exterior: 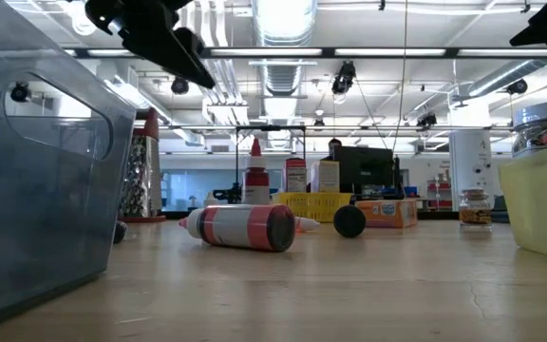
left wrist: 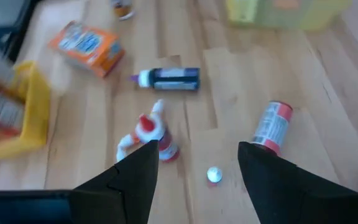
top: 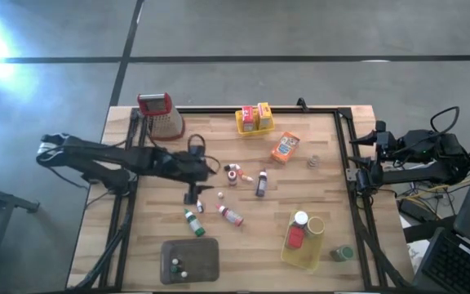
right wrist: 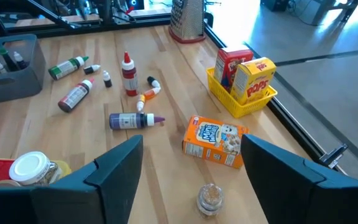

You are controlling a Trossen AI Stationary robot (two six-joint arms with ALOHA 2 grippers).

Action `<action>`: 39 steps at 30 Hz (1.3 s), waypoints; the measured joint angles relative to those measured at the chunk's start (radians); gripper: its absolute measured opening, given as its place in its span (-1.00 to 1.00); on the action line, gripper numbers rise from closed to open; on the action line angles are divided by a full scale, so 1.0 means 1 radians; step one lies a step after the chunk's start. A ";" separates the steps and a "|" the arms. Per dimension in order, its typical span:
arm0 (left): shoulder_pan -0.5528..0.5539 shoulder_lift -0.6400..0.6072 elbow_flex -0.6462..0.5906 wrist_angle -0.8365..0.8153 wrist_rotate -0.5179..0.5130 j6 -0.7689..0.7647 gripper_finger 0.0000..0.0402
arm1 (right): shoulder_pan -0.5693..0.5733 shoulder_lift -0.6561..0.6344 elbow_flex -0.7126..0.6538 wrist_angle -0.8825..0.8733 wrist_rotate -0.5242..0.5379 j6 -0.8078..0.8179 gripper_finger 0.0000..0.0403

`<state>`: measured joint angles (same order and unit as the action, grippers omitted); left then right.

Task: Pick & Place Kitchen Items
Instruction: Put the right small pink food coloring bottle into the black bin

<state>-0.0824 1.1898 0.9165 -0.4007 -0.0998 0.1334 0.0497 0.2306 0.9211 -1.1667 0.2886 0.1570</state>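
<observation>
Kitchen items lie scattered on the wooden table: a red-capped bottle (left wrist: 151, 130), a dark bottle (left wrist: 169, 79), a red-labelled bottle (left wrist: 271, 126), a green-capped bottle (top: 194, 222), an orange box (right wrist: 215, 140) and a small jar (right wrist: 209, 198). My left gripper (top: 212, 169) hangs open above the table's middle, just left of the upright bottles; in its wrist view nothing is between the fingers of the left gripper (left wrist: 194, 152). My right gripper (right wrist: 191, 142) waits open at the table's right edge, holding nothing.
A metal grater (top: 160, 114) stands at the far left. A yellow basket (top: 254, 119) with boxes is at the far edge. A second yellow basket (top: 302, 241) with a jar stands near right, with a green-lidded jar (top: 343, 254) beside it. A grey tray (top: 190, 260) sits at the near edge.
</observation>
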 joint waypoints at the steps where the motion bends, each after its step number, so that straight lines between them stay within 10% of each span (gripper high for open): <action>1: -0.009 0.022 0.016 0.000 0.000 0.025 0.11 | 0.000 0.000 0.000 0.000 0.000 0.000 0.35; 39: -0.047 0.416 0.140 -0.139 -0.010 -0.014 0.03 | 0.000 0.000 0.000 0.000 0.000 0.000 0.71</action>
<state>-0.1294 1.6056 1.0561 -0.5392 -0.1094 0.1192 0.0498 0.2302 0.9211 -1.1671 0.2882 0.1566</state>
